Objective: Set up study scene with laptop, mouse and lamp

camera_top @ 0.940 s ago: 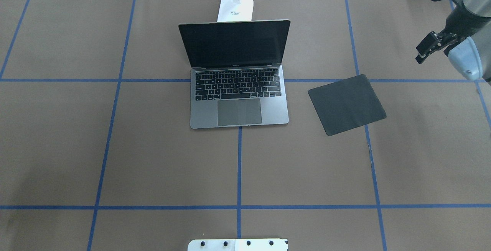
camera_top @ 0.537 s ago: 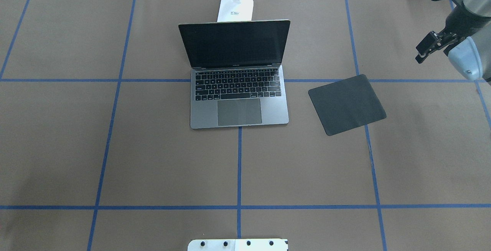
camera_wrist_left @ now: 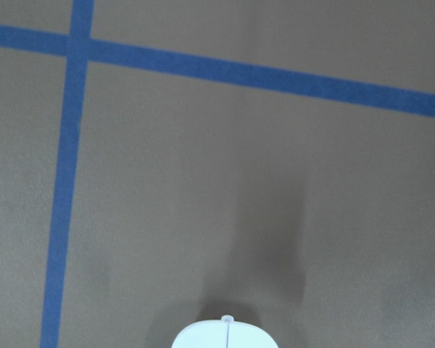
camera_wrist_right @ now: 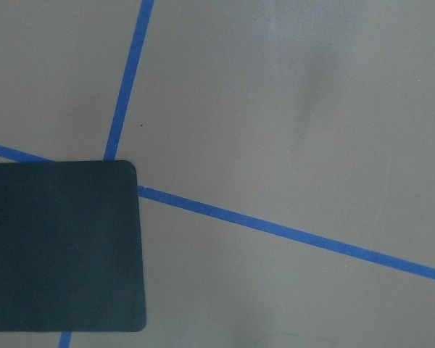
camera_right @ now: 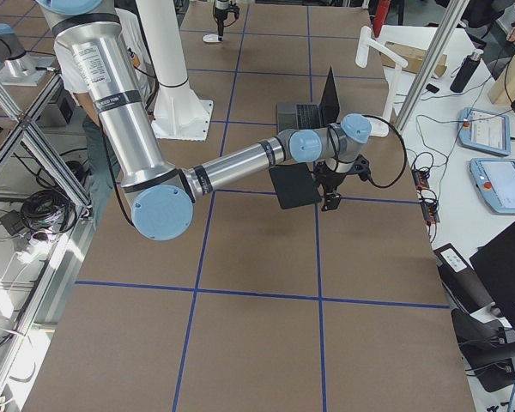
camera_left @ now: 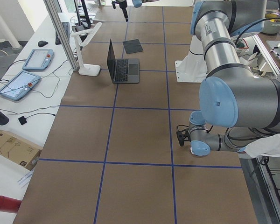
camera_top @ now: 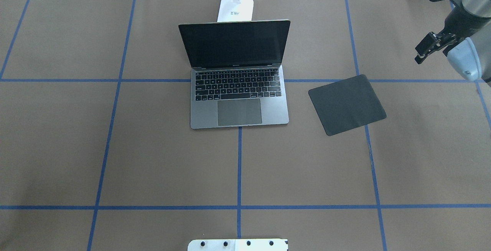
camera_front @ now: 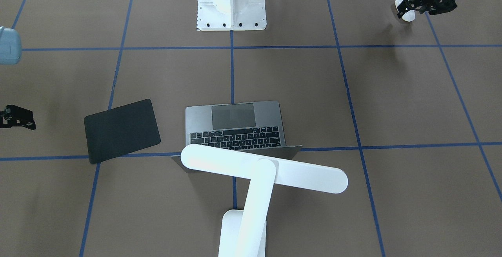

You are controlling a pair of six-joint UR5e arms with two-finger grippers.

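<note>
Standing behind the laptop point(camera_top: 238, 90), the lamp point(camera_top: 226, 10) bears a seemingly printed label point(camera_top: 234, 13).

The laptop point(camera_top: 238, 90) stands open at the centre of the table point(camera_top: 153, 159), with the lamp point(camera_top: 235, 9) directly behind it, head over the screen. The mat point(camera_top: 346, 104) lies near on the robot's right, the mouse point(camera_front: 404, 14) well apart on its left.

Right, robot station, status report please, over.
Left gripper at the mouse, grasp unclear. Right gripper hovers beside the black mat, empty. Laptop open, lamp behind it. Nothing around the mouse.
</note>
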